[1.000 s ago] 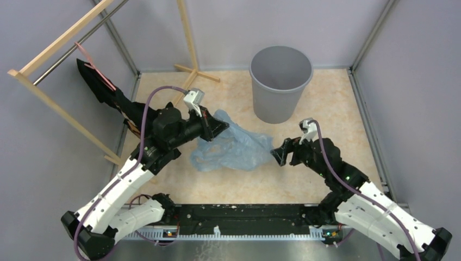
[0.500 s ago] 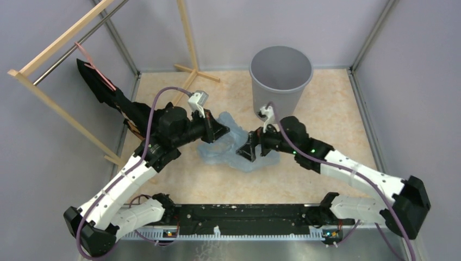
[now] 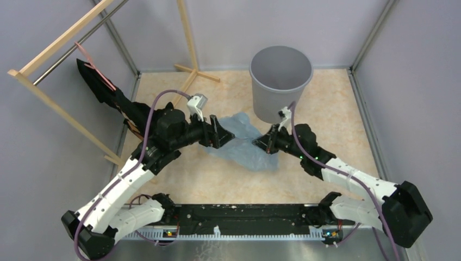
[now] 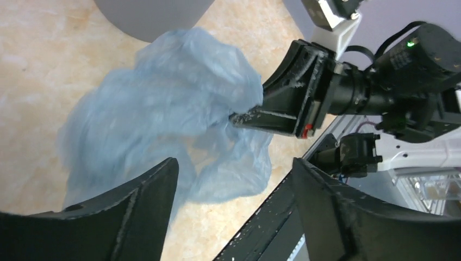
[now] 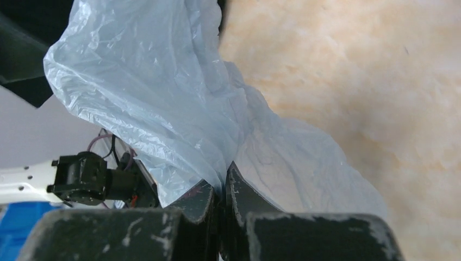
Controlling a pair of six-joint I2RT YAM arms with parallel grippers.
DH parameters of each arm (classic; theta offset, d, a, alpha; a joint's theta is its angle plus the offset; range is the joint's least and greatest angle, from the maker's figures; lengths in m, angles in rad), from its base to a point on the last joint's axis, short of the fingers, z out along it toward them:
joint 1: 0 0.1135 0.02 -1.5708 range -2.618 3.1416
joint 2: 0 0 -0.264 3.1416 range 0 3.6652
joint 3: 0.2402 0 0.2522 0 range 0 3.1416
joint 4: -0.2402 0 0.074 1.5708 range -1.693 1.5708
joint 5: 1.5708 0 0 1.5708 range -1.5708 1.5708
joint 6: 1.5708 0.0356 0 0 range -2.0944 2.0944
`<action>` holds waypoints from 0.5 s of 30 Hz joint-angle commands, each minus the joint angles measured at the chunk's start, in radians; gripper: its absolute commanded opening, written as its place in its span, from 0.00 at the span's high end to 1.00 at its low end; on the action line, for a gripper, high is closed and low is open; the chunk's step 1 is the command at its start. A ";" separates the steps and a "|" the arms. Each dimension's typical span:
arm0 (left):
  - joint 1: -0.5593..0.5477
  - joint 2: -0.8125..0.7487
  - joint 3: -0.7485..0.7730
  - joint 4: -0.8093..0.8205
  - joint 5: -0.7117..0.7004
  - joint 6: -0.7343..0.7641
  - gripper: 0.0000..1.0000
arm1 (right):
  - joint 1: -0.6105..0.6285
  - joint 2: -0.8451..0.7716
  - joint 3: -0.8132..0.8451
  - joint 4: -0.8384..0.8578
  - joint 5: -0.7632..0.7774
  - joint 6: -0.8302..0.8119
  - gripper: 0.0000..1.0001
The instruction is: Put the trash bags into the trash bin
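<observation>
The pale-blue trash bag (image 3: 239, 142) hangs crumpled over the beige floor between the two arms, just in front of the round grey trash bin (image 3: 281, 81). My right gripper (image 3: 261, 143) is shut on a fold at the bag's right side. The right wrist view shows the film pinched between the closed fingertips (image 5: 224, 176), with the bag (image 5: 163, 92) spreading up and left. My left gripper (image 3: 220, 134) stands open at the bag's left edge. In the left wrist view its fingers (image 4: 136, 209) are spread wide over the bag (image 4: 163, 103), holding nothing, and the right gripper (image 4: 244, 117) grips the film.
A wooden rack (image 3: 60, 49) leans at the left, with a black cloth and pink strap (image 3: 103, 87) hanging from it. Its wooden foot (image 3: 197, 72) lies beside the bin. Grey walls close three sides. A black rail (image 3: 244, 213) runs along the near edge.
The left gripper opened and let go of the bag. The right gripper reached in and shut on the bag; the bag shifted right.
</observation>
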 commanded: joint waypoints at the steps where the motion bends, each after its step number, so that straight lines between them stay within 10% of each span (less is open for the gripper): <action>1: 0.003 -0.084 -0.045 -0.063 -0.096 0.017 0.05 | -0.160 -0.036 -0.137 0.187 -0.285 0.191 1.00; 15: 0.005 -0.222 -0.248 -0.116 -0.318 -0.118 0.02 | -0.258 -0.238 -0.267 0.217 -0.515 0.259 1.00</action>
